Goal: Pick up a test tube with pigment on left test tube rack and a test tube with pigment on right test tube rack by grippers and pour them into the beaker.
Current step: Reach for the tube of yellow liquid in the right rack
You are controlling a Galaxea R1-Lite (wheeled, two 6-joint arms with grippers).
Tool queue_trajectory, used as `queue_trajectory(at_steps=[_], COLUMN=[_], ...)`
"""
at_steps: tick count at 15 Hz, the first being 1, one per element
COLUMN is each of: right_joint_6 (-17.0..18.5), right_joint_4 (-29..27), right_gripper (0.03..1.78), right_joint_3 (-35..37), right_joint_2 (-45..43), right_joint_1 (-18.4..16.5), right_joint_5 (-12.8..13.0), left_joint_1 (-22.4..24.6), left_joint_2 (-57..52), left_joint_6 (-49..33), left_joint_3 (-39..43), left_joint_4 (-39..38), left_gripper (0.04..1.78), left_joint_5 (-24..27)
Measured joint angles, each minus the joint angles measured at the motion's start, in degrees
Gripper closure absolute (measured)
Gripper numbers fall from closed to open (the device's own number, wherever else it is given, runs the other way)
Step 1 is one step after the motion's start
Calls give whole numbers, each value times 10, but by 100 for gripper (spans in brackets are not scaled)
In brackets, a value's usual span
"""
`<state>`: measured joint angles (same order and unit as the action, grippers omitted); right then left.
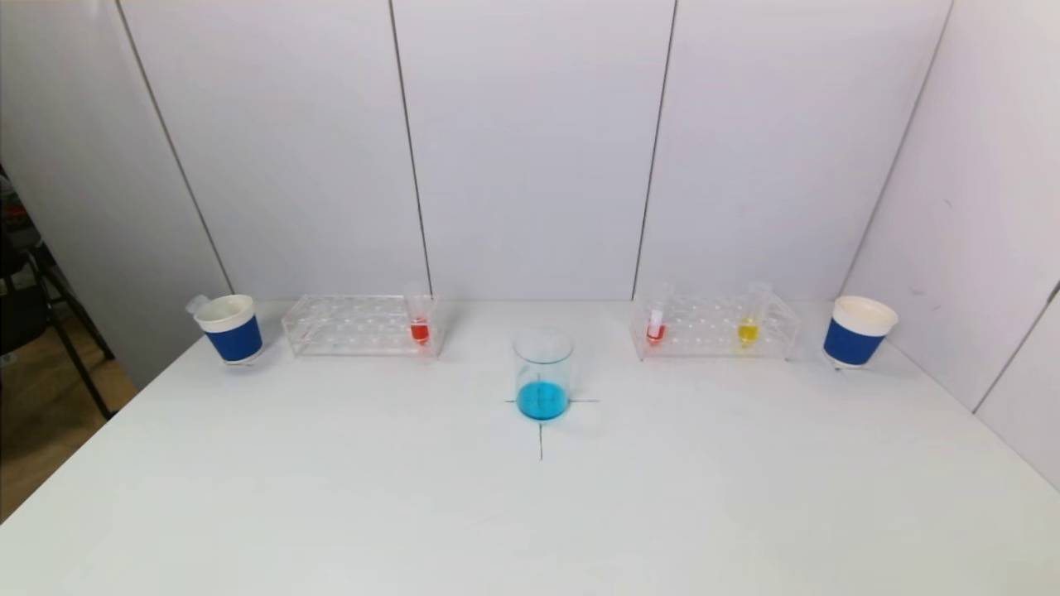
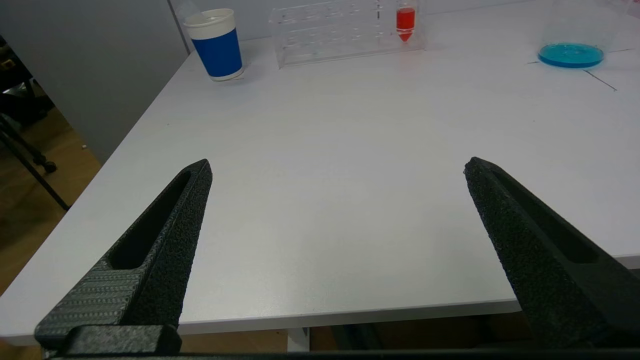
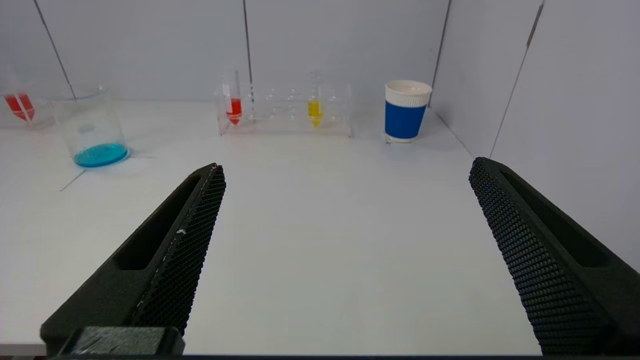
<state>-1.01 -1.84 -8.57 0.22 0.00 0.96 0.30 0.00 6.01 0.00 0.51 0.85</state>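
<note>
Grippers first: left gripper [image 2: 337, 167] jaws spread wide, holding nothing, over the near left edge of the white table [image 1: 530, 513]; right gripper [image 3: 347, 167] likewise wide and empty over the near right side. Neither arm appears in the head view. Out from the left gripper: left test tube rack [image 1: 360, 325], clear acrylic, long axis running left-right along the back wall, with one red-pigment tube [image 1: 420, 319] upright at its inner end, pointed tip down. Left of that rack, a blue-sleeved paper cup [image 1: 232, 329]; something clear pokes above its rim, contents not readable. Centre of table: glass beaker [image 1: 543, 374] on a drawn cross mark, shallow blue liquid in the bottom. Out from the right gripper: right test tube rack [image 1: 716, 327], same orientation, carrying a second red tube [image 1: 656, 323] at its inner end and a yellow-pigment tube [image 1: 749, 319] toward the outer end, both upright. Another blue-sleeved cup [image 1: 858, 331] stands right of it. Left wrist and head views both show floor and a stand's leg beyond the table edge; right wrist view shows graduation marks on that rack's red tube.
</note>
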Motion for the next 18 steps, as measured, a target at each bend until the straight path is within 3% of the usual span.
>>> queue_trajectory(at_steps=[4, 8, 13, 18], right_joint_6=[-2, 1, 6, 9], right_joint_4=[-30, 10, 167, 394], right_gripper=[4, 4, 4, 4], right_joint_3=[-85, -148, -174, -174], right_joint_2=[50, 179, 396, 633], right_joint_1=[0, 0, 0, 1], right_joint_5=[-5, -9, -17, -18], left_joint_1=[0, 0, 0, 0], left_joint_2=[0, 0, 0, 0], left_joint_6=[0, 0, 0, 0], left_joint_3=[0, 0, 0, 0], left_joint_4=[0, 0, 0, 0], left_gripper=[6, 6, 6, 6], left_joint_5=[0, 0, 0, 0])
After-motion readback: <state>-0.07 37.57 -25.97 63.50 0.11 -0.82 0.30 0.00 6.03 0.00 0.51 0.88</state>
